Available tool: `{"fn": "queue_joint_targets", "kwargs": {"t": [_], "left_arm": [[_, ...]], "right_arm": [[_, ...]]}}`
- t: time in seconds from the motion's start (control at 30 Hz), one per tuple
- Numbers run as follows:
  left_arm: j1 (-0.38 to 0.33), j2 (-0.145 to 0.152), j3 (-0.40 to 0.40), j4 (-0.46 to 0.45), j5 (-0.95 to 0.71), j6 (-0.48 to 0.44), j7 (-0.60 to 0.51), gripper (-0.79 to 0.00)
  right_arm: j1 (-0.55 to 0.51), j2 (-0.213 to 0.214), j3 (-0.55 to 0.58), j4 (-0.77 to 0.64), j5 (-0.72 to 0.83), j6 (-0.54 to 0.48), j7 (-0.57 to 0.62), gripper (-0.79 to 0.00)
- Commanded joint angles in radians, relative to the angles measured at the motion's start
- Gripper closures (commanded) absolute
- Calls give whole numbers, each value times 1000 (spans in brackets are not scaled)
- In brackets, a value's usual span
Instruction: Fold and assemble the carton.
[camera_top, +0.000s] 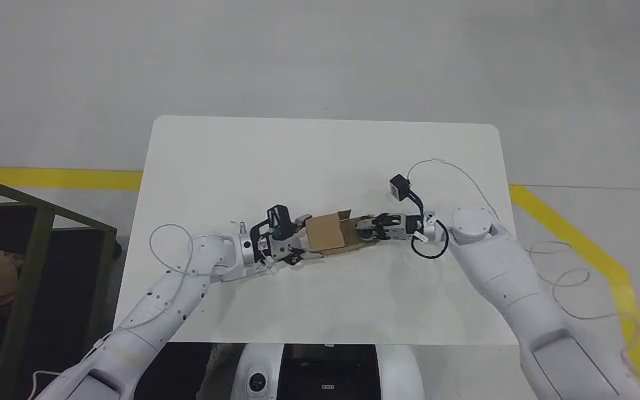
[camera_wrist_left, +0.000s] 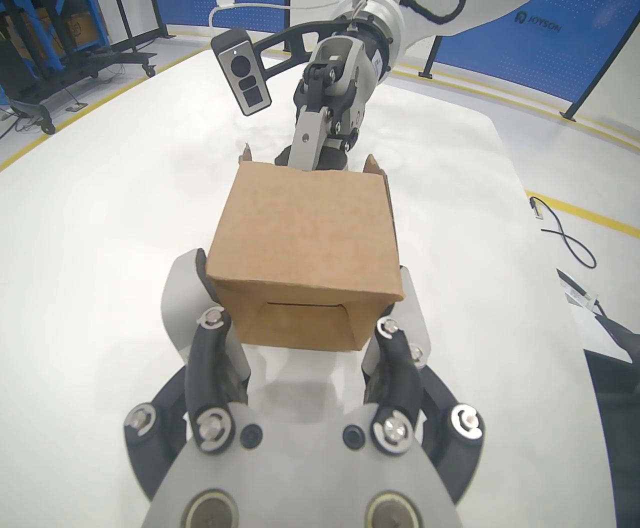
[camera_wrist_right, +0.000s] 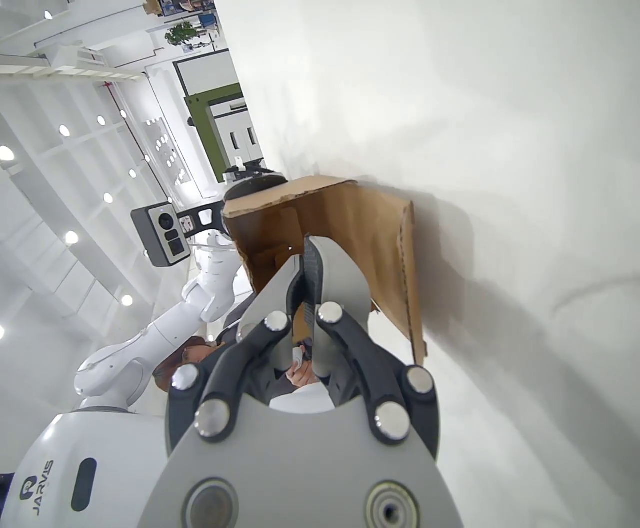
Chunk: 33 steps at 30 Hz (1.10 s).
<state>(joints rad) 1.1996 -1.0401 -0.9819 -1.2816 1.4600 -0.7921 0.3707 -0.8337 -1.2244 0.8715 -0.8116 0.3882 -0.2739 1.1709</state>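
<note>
A brown carton (camera_top: 330, 233) lies on its side near the middle of the white table (camera_top: 250, 160), with flaps standing out at its far open end. My left gripper (camera_wrist_left: 300, 280) straddles the carton's (camera_wrist_left: 305, 235) near end, one finger (camera_wrist_left: 186, 285) on each side wall, holding it. My right gripper (camera_wrist_right: 304, 250) is shut, its fingers pressed together and its tips inside the carton's (camera_wrist_right: 380, 260) open end between the flaps. From the left wrist view the right gripper (camera_wrist_left: 315, 155) dips behind the carton's far top edge.
A thin white cable (camera_top: 455, 170) loops over the table's back right part. A black cable (camera_wrist_left: 570, 240) lies near the table's right edge. The two arms meet at the carton from opposite sides, well away from the front edge.
</note>
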Motion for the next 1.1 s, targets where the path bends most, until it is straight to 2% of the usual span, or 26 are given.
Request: {"fn": "queue_joint_targets", "kwargs": {"t": [0.0, 0.13, 0.27, 0.47, 0.73, 1.07], "left_arm": [[0, 0, -2, 0, -2, -2, -2, -563], [0, 0, -3, 5, -3, 2, -7, -579], [-2, -2, -3, 7, -12, 9, -10, -560], [-4, -4, -2, 7, -13, 10, -15, -551], [-2, -4, 2, 1, -3, -15, -10, -573], [-2, -1, 4, -5, 21, -34, 10, -573]], "right_arm": [[-11, 11, 13, -13, -20, 2, 17, 0], [-67, 38, 56, -83, -42, 14, 23, 0], [-150, 61, 95, -181, -56, 44, -1, 0], [-218, 70, 108, -269, -35, 73, -23, 0], [-167, 55, 82, -241, -52, 68, -58, 0], [-97, 24, 14, -192, -41, 54, -12, 0]]}}
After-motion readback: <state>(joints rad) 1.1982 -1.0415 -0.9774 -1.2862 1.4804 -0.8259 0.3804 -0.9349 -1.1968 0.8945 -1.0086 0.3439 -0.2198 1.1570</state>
